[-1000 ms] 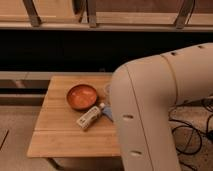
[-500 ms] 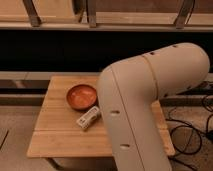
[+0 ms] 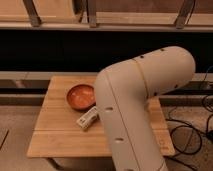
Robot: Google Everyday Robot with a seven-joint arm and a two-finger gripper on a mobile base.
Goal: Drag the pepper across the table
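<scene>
A smooth white robot arm (image 3: 135,110) leans over the light wooden plank table (image 3: 55,131). A round orange-red bowl (image 3: 81,96) sits near a small pale box (image 3: 87,118). The gripper is hidden, so I cannot tell its state.

Worktop (image 3: 55,135), with the orange-red bowl (image 3: 81,96) as reference. Left of the bowl and in front of it, bare planks run open to the worktop's edges. Just front-right of the bowl a small white packet (image 3: 88,118) lies flat and narrows the passage there. Right of the bowl the robot's bulky white arm (image 3: 135,110) blocks the worktop and hides the gripper behind it. Behind the bowl is a narrow wooden strip, then a dark recess. Far right, cables (image 3: 196,134) lie on the floor.
</scene>
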